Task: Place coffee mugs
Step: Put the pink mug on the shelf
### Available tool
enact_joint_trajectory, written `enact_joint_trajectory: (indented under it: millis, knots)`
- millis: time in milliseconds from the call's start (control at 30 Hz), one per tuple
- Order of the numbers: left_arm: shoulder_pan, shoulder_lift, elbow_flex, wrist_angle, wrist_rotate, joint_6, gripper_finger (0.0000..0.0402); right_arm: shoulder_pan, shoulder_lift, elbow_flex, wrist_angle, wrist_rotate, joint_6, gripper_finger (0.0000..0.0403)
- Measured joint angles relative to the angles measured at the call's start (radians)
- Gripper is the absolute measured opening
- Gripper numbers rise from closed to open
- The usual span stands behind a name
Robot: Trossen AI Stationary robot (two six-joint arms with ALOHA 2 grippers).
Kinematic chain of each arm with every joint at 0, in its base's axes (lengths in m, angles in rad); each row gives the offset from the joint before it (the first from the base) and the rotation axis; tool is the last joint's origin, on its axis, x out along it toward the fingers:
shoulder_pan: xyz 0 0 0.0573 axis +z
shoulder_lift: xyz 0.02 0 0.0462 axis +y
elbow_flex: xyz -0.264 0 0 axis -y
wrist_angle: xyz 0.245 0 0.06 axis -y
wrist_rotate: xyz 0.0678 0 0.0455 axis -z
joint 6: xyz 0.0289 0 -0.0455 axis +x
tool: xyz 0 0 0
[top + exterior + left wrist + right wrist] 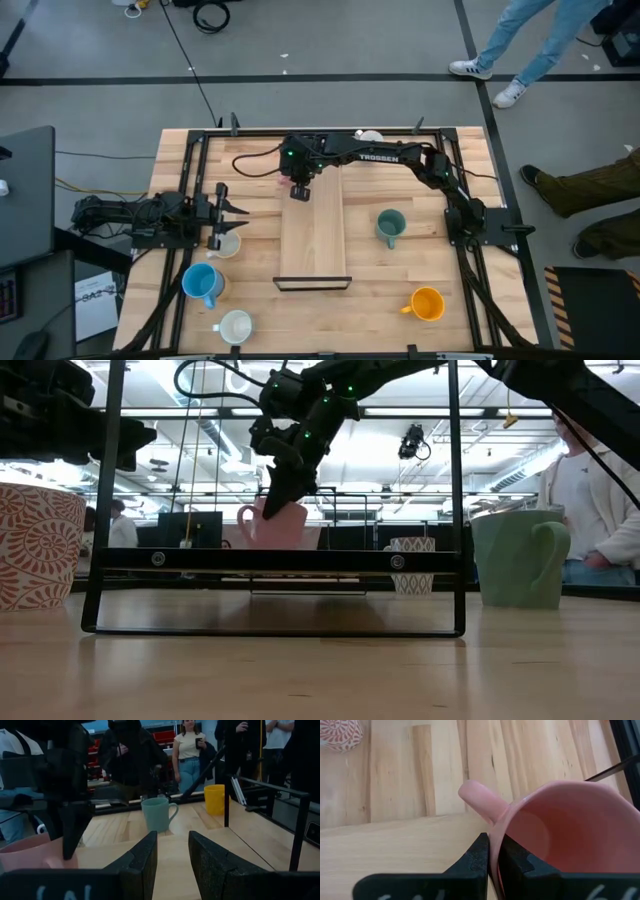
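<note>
At the far end of the raised board (313,235) in the middle of the worktop (400,300), the right tool (299,186) is clenched on the rim of the pink mug (565,830), one finger inside the wall and one outside, close to the handle. In the low view the mug sits at board level, though I cannot tell whether its base touches. The left tool (237,218) waits released at the left side, just above a patterned white mug (226,244). A blue mug (203,283) and a cream mug (236,326) stand near the left front; the green mug (390,226) and orange mug (427,304) stand right of the board.

These mugs are likely stiff glazed ceramic: moderately heavy for their size, slick, and liable to chip if dropped or knocked. A pinch on the wall beside the handle holds well, but the weight hangs off-centre, so the mug may tilt or slip unless set down gently.
</note>
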Motion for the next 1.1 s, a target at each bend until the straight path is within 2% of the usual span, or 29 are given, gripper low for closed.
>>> enact_joint_trajectory:
  millis: [500, 900, 1100]
  knots:
    - [0.000, 0.000, 0.000, -0.001, 0.000, -0.022, 0.0119, 0.000, 0.000, 0.001, -0.008, 0.000, 0.030, 0.0044]
    - [0.000, 0.000, 0.000, -0.001, 0.000, -0.023, 0.0118, 0.000, 0.000, 0.001, -0.009, 0.046, 0.032, 0.0047]
    - [0.000, 0.000, 0.000, -0.001, 0.000, -0.023, 0.0119, 0.000, 0.000, 0.001, -0.007, 0.049, 0.032, 0.0079]
